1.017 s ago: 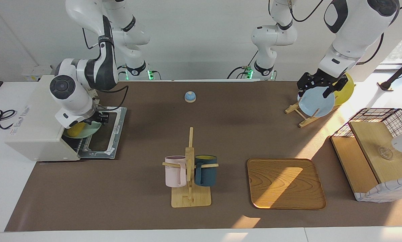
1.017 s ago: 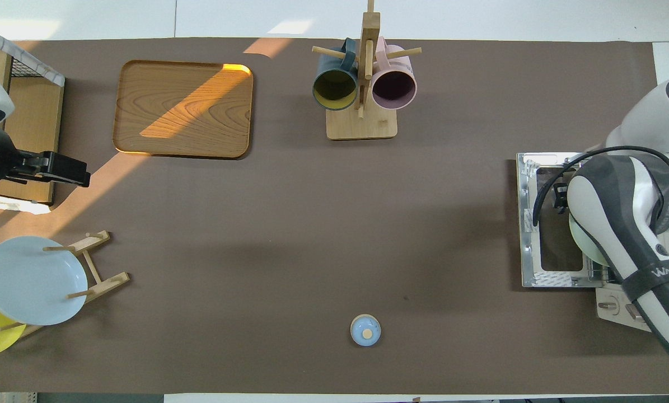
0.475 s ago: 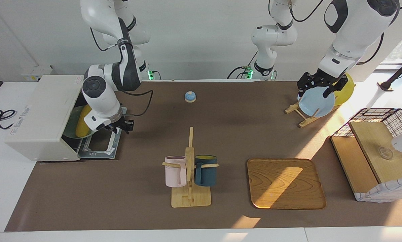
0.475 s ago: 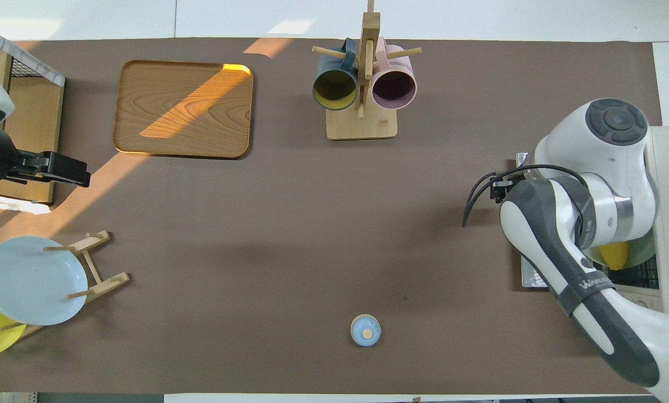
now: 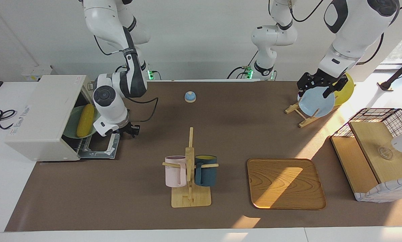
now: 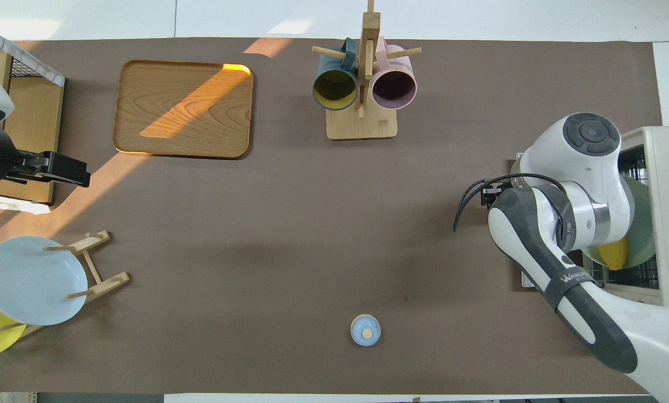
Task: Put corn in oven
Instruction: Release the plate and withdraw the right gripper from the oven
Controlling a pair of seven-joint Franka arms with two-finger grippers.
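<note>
Bright yellow glossy corn cob (image 5: pixel 85 120) lies on a pale green round plate (image 5: pixel 72 118) inside the boxy off-white toaster oven (image 5: pixel 42 117), long axis running across the opening. Right gripper (image 5: pixel 131 129) hovers just outside, over the dropped glass door (image 5: pixel 103 145); jaws hold nothing, their width I cannot tell. Corn sits oven-ward of these jaws. Likely next: shut the door. Left gripper (image 5: pixel 318 84) waits, jaws wide, beside the light blue plate (image 5: pixel 317 102).

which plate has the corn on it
The green plate inside the oven holds the corn; the blue plate and yellow plate stand bare in the rack.
</note>
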